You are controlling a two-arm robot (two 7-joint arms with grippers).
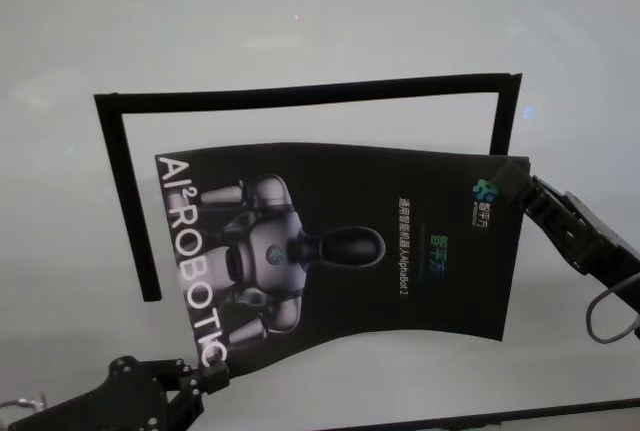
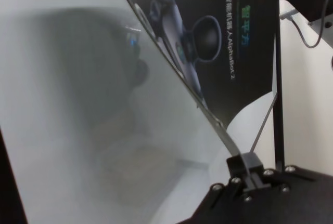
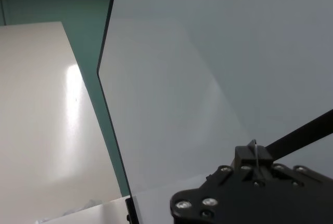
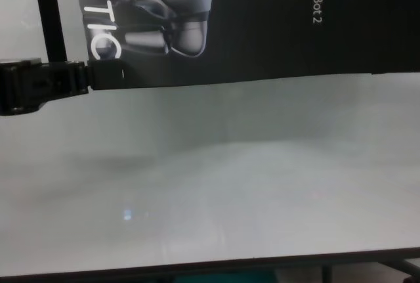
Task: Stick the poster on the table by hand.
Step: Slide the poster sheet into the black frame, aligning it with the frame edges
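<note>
Three narrow black tape strips lay flat, forming an open-bottomed frame: one long strip across the far side, a left strip running nearer, and a right strip partly hidden by the poster.

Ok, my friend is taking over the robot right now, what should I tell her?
Left gripper: shut on the poster, at its near-left corner.
Right gripper: shut on the poster's far-right corner.
The poster hangs curved between them above the table, overlapping the black tape strips that mark a frame.
Done: poster picked up and carried over.
Left: line it up inside the frame, lay it flat, press it down.
</note>
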